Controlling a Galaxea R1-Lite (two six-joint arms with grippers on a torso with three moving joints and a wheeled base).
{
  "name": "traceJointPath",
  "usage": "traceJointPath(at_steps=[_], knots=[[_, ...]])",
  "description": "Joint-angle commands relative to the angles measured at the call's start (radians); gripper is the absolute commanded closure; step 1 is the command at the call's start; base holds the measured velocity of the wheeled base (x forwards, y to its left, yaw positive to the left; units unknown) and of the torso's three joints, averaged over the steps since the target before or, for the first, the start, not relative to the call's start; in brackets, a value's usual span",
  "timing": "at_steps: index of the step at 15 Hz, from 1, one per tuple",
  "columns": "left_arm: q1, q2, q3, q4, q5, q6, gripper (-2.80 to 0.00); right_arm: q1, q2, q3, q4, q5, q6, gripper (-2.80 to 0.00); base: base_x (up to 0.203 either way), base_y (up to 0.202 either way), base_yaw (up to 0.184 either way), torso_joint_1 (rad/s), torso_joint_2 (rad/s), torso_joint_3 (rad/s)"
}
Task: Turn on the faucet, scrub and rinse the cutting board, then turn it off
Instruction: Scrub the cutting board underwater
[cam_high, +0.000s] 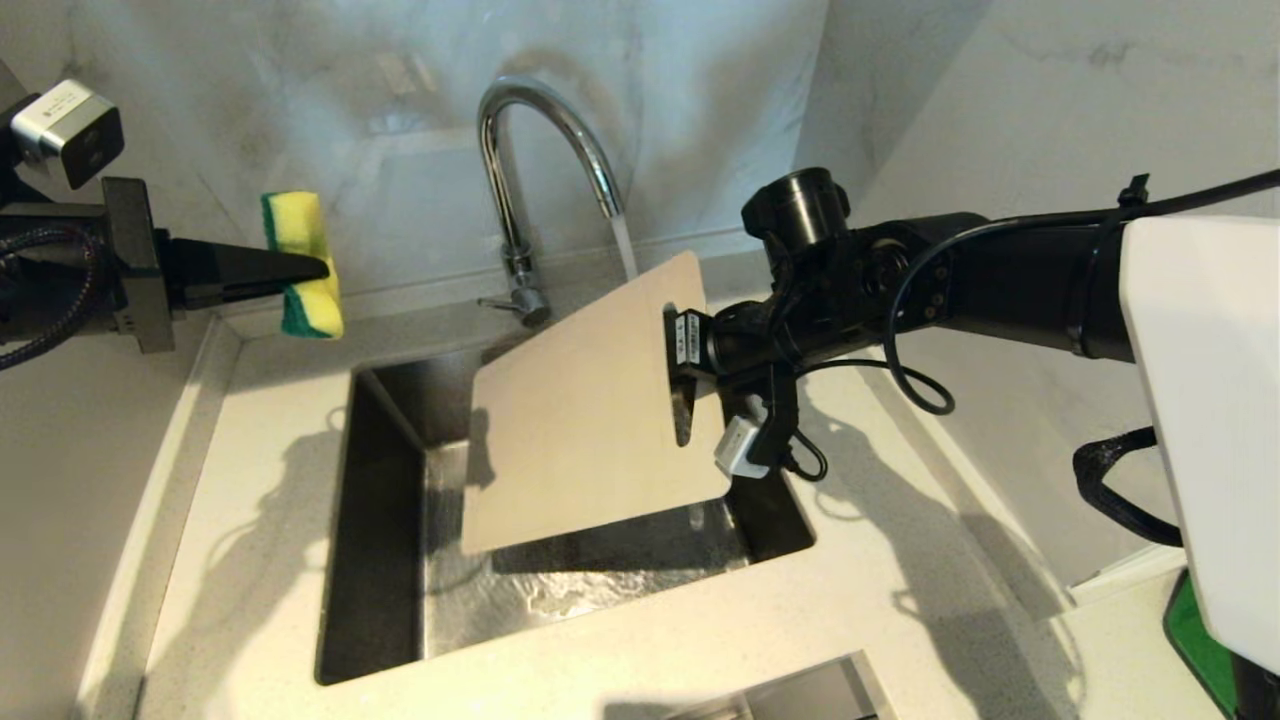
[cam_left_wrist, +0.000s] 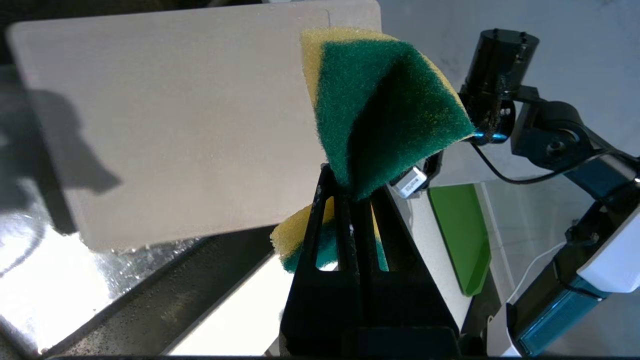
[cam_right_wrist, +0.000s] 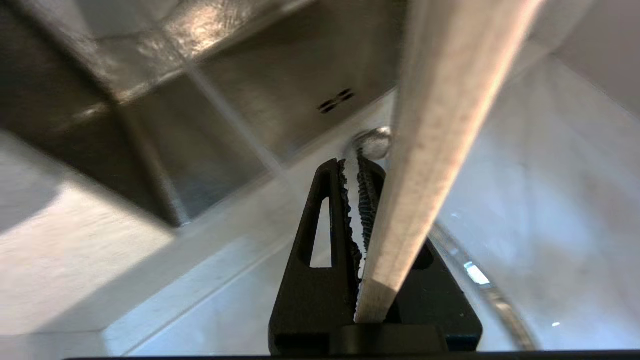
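Water runs from the faucet (cam_high: 545, 150), so our right gripper (cam_high: 684, 385) pinches the cutting board (cam_high: 590, 410) tilted under it over the sink (cam_high: 380, 560). Our left gripper (cam_high: 305, 268) squeezes the sponge (cam_high: 300, 262), waiting well to the side.

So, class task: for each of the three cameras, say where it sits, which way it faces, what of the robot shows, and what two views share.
Head view: high, looking down at the sink, running faucet and both arms.
Left wrist view: behind the left gripper, its jaws shut on the sponge, facing the cutting board and right arm.
Right wrist view: behind the right gripper, jaws clamping the board's edge, facing the sink.
Shared: head and left wrist views both show board and sponge.
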Motion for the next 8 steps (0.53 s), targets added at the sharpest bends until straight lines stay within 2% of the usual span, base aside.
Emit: traceJointPath(at_steps=[1, 8], knots=[[-0.002, -0.001, 0.0, 0.001, -0.003, -0.003, 0.0, -0.017, 0.014, 0.0, 0.0, 0.005, -0.015, 0.0, 0.0, 0.0, 0.0, 0.0, 0.0, 0.0], [-0.002, -0.005, 0.0, 0.002, -0.004, -0.003, 0.0, -0.032, 0.045, 0.0, -0.096, 0.039, -0.015, 0.0, 0.0, 0.0, 0.0, 0.0, 0.0, 0.0]])
